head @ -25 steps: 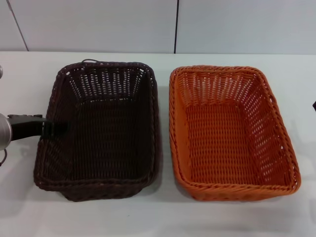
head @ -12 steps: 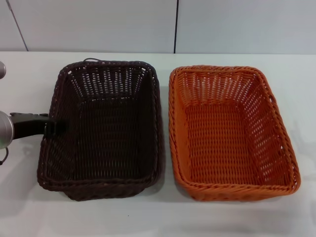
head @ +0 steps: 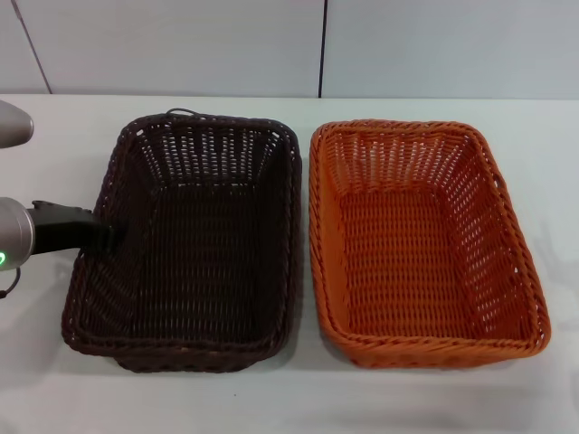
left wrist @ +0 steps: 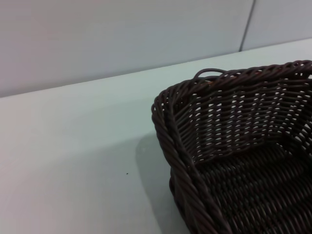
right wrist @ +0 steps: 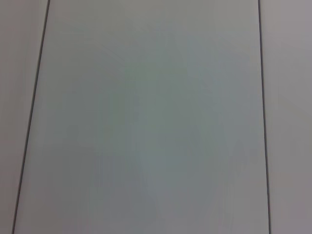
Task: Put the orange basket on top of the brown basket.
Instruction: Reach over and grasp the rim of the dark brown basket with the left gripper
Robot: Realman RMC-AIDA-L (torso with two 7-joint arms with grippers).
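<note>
Orange basket (head: 421, 242): set on table (head: 298, 398), right of brown basket (head: 194, 240), rims nearly touching. Judged light, stiff, openwork; braided rim suited for grasp. Left pincer (head: 101, 237): placed at brown basket's left rim; opening cannot be told. Right pincer: unseen.

My left arm comes in from the left edge of the head view, silver wrist low and roughly level, a green light showing on it; the black left gripper (head: 101, 237) points toward the centre, its tip against the left rim of the brown basket (head: 271, 226); I can't make out whether its fingers are parted or closed; a second silver section of that arm shows higher up at the same edge; my right arm appears nowhere.
</note>
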